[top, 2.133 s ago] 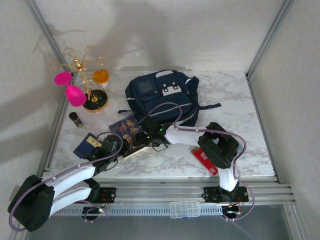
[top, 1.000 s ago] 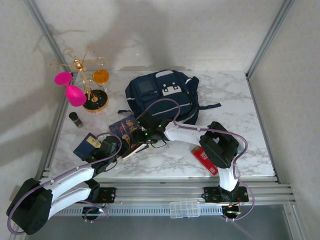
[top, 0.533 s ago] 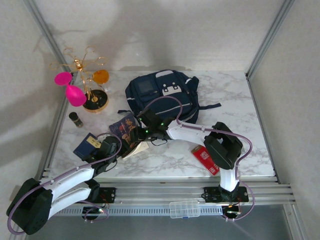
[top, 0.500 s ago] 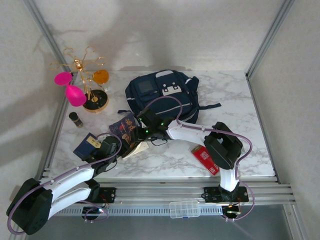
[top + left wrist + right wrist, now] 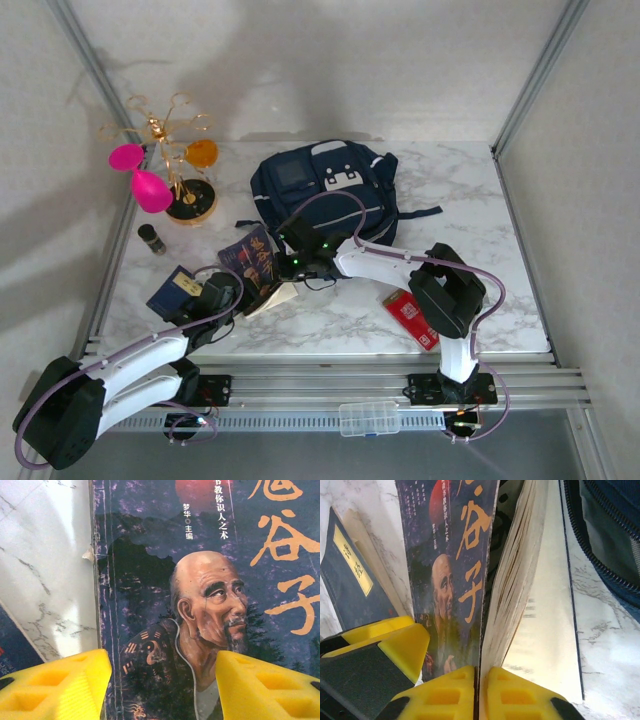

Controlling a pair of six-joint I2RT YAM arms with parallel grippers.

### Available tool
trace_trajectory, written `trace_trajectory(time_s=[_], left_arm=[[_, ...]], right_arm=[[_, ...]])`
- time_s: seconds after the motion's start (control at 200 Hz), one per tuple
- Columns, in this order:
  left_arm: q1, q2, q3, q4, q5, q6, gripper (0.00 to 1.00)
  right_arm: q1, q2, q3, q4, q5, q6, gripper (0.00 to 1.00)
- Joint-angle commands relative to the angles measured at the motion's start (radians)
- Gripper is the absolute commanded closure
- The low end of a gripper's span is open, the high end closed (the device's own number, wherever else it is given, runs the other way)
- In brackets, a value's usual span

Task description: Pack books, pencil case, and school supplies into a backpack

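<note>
my right claw (image 5: 479, 687) is clenched on the lifted cover of the navy book (image 5: 452, 580), lower centre — my left claw (image 5: 160, 680) hangs released over its portrait.

The left arm (image 5: 140, 355) lies low, reaching forward and right from its base. The left gripper (image 5: 162, 690) points down, yellow fingers (image 5: 65, 685) set well apart. The right arm (image 5: 400, 268) is bent at the elbow, forearm reaching left. The right gripper (image 5: 481, 677) is pinched on the navy book (image 5: 451, 580) cover.
</note>
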Motion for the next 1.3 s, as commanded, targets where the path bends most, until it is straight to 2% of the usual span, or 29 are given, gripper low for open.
trace_trajectory(time_s=[0.0,0.1,0.26,0.481,0.581,0.831,1.006,1.186,1.297], left_arm=[[0.010,0.001,-0.014,-0.099,0.002,-0.005,0.41],[0.011,-0.061,0.007,-0.098,0.012,-0.009,0.39],[0.031,-0.165,0.102,-0.183,0.030,0.000,0.29],[0.091,-0.249,0.280,-0.333,0.075,0.050,0.06],[0.117,-0.249,0.346,-0.335,0.135,0.052,0.01],[0.131,-0.205,0.414,-0.202,0.291,-0.033,0.01],[0.128,-0.155,0.349,0.074,0.405,-0.185,0.01],[0.105,-0.132,0.317,0.249,0.410,-0.280,0.08],[0.092,-0.108,0.320,0.249,0.410,-0.314,0.10]], right_arm=[[-0.003,-0.030,-0.006,0.075,-0.077,0.002,0.99],[-0.005,-0.067,-0.026,0.123,-0.105,0.009,1.00],[-0.017,-0.176,-0.072,0.205,-0.119,0.003,1.00],[-0.077,-0.323,-0.129,0.295,-0.240,0.029,1.00],[-0.110,-0.392,-0.147,0.323,-0.281,0.040,1.00],[-0.230,-0.509,-0.193,0.410,-0.422,0.086,1.00],[-0.283,-0.546,-0.220,0.499,-0.508,0.136,1.00],[-0.306,-0.543,-0.234,0.568,-0.562,0.171,1.00],[-0.308,-0.546,-0.236,0.610,-0.581,0.184,1.00]])
